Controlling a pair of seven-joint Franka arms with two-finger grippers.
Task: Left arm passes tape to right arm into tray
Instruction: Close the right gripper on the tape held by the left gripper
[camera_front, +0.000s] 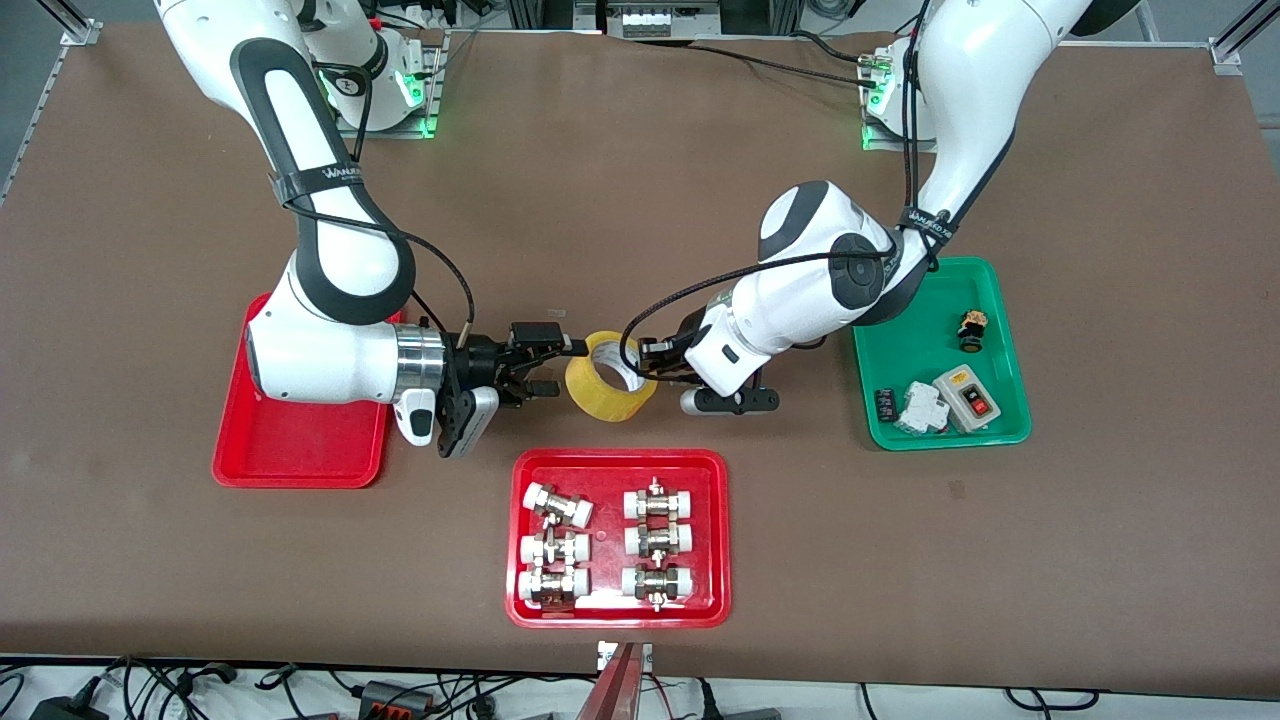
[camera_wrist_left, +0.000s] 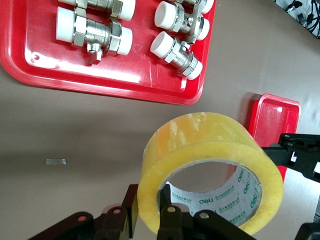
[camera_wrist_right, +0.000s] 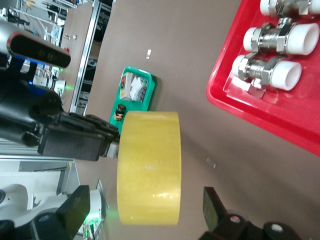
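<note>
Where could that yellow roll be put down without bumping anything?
The plain red tray under the right arm is bare. Open table lies between it and the fittings tray. Crowded: the fittings tray, the green tray, and mid-table, where the left hand holds the tape before the open right hand.

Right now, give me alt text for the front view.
Left gripper holds a translucent yellow tape roll above the brown table; the open right gripper is reaching for it. The plain shallow red tray lies under the right arm.

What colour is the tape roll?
Yellow and see-through, with a pale core; the tape shows best in the left wrist view.
</note>
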